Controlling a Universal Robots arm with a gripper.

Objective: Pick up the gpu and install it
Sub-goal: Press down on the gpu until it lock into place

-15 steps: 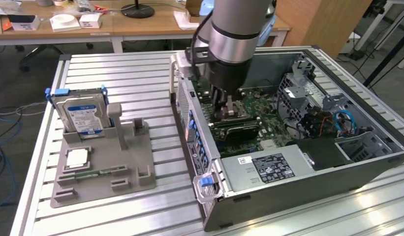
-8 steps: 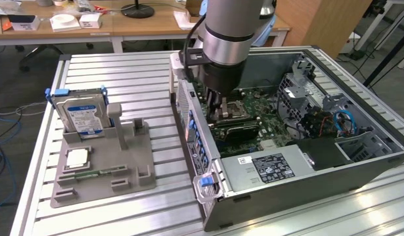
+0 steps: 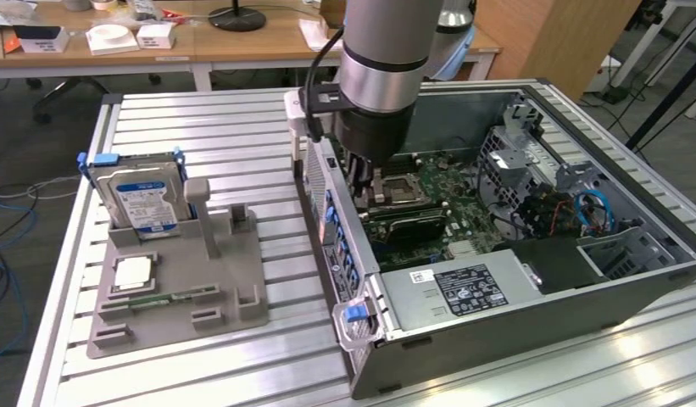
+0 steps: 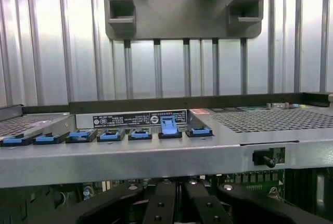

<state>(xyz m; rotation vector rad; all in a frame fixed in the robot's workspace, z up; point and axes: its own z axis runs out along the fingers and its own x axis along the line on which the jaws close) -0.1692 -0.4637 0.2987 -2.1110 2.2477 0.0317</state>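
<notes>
Tool shut, arm upright

Grey case with blue clips (one raised), green board, silver ribbed counter, blue-white labelled drive, grey holder.

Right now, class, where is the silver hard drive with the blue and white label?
The hard drive stands upright at the far end of the grey holder, on the exterior view's left, apart from the open computer case.
</notes>
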